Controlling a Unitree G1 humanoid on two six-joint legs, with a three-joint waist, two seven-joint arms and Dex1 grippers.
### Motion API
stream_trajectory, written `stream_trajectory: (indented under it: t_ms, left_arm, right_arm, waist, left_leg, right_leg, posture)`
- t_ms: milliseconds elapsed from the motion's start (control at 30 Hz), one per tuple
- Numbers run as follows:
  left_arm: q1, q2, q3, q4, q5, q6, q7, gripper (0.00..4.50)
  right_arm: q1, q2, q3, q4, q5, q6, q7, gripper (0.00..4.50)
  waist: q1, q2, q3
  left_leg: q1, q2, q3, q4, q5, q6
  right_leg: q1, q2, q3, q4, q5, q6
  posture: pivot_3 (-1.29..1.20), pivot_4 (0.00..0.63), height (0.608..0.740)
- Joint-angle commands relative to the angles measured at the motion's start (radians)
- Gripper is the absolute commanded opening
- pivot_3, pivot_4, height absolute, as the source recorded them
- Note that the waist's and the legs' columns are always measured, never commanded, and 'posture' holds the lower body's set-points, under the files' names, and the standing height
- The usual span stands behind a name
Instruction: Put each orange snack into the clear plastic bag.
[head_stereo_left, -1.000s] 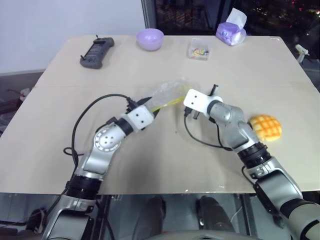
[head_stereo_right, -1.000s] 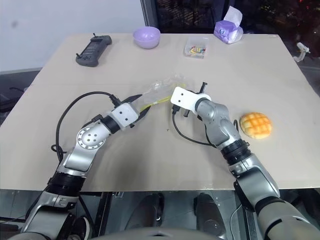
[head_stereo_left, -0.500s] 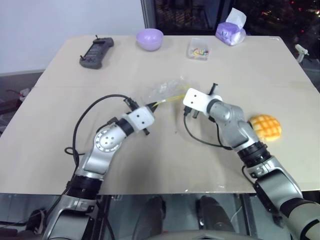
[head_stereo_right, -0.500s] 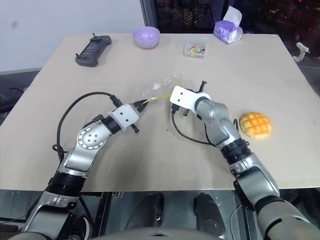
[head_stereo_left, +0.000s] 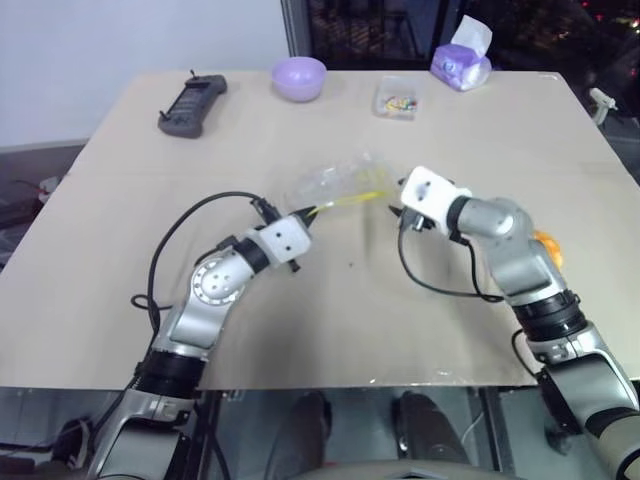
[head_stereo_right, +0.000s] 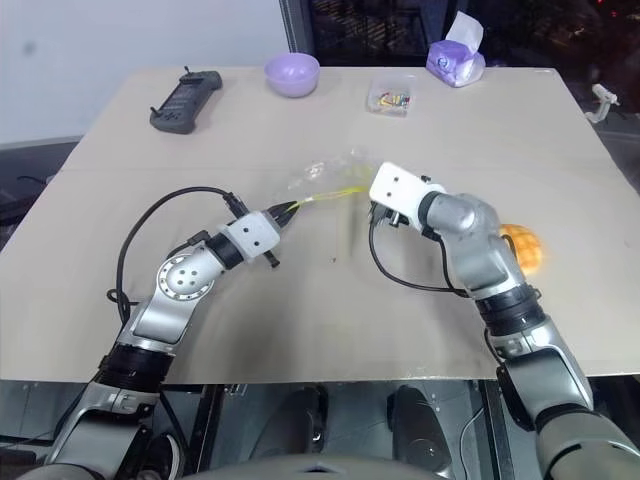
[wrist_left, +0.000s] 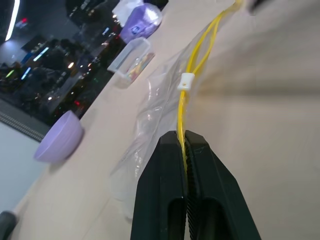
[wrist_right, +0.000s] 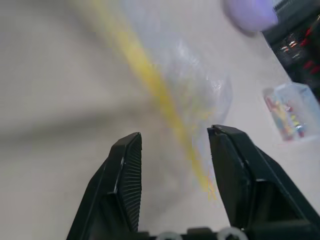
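Note:
The clear plastic bag (head_stereo_left: 335, 181) lies crinkled at mid-table, its yellow seal strip (wrist_left: 197, 55) stretched toward my left arm. My left gripper (wrist_left: 182, 135) is shut on that strip, also seen from above (head_stereo_left: 305, 212). My right gripper (wrist_right: 172, 135) is open just right of the bag, with the strip blurred beyond the gap between its fingers (wrist_right: 127, 170). The orange snack (head_stereo_right: 526, 246) sits on the table to the right, mostly hidden behind my right forearm.
Along the far edge stand a purple bowl (head_stereo_left: 300, 77), a black controller (head_stereo_left: 192, 103), a small clear box of coloured bits (head_stereo_left: 397, 98) and a purple tissue pack (head_stereo_left: 462, 62). Bare tabletop (head_stereo_left: 340, 310) lies between my arms and the near edge.
My left gripper closed on the bag's yellow strip. My right gripper opened, let go of the bag, rolled and drew back to the right, and its arm now covers most of the snack.

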Motion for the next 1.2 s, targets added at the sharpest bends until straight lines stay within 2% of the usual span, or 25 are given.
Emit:
stream_trajectory:
  t_ms: [33,100,233,633,967,1200]
  left_arm:
    - [-0.008,0.001,0.008,-0.017,-0.009,-0.023,-0.003,0.00]
    - [-0.011,-0.004,0.005,-0.014,-0.011,-0.025,-0.002,0.00]
    - [-0.011,-0.015,0.008,-0.010,-0.016,-0.020,0.002,0.00]
    - [-0.018,-0.017,0.010,-0.009,-0.023,-0.023,-0.011,0.00]
    - [-0.022,-0.021,0.008,-0.001,-0.017,-0.028,-0.013,0.00]
    - [-0.026,-0.024,0.007,0.003,-0.019,-0.030,-0.015,0.00]
  right_arm:
    - [-0.004,0.056,-0.019,-0.117,0.143,0.139,0.030,0.98]
    - [-0.004,0.098,-0.015,-0.130,0.183,0.196,0.005,0.07]
    - [0.007,0.135,0.041,-0.087,0.183,0.191,-0.044,0.07]
    - [-0.048,0.161,0.021,0.064,0.225,0.170,-0.131,0.07]
    - [-0.041,0.113,-0.022,-0.037,0.386,0.304,-0.063,0.07]
    - [-0.066,0.133,-0.055,-0.021,0.450,0.358,-0.116,0.07]
  waist:
    - [-0.003,0.000,0.000]
    - [-0.002,0.000,0.000]
    - [0.002,0.000,0.000]
    - [0.008,0.000,0.000]
    - [0.008,0.000,0.000]
    - [0.008,0.000,0.000]
  left_leg:
    - [0.000,0.000,0.000,0.000,0.000,0.000]
    - [0.000,0.000,-0.001,0.000,0.000,0.000]
    - [0.000,-0.001,-0.001,0.001,0.000,0.000]
    - [0.000,-0.001,-0.001,0.001,0.000,0.000]
    - [0.000,-0.001,-0.001,0.001,0.000,0.000]
    - [0.000,-0.001,-0.001,0.001,0.000,0.000]
  right_leg:
    - [0.000,0.000,0.000,0.000,0.000,0.000]
    - [0.000,0.000,-0.001,0.000,0.000,0.000]
    - [0.000,-0.001,-0.001,0.000,0.000,0.000]
    - [0.000,0.000,-0.001,0.000,0.000,0.000]
    - [0.000,0.000,-0.001,0.000,0.000,0.000]
    - [0.000,0.000,-0.001,0.000,0.000,0.000]
  posture:
    - [0.00,0.150,0.740]
    - [0.00,0.150,0.740]
    - [0.00,0.150,0.740]
    - [0.00,0.150,0.740]
    - [0.00,0.150,0.740]
    - [0.00,0.150,0.740]
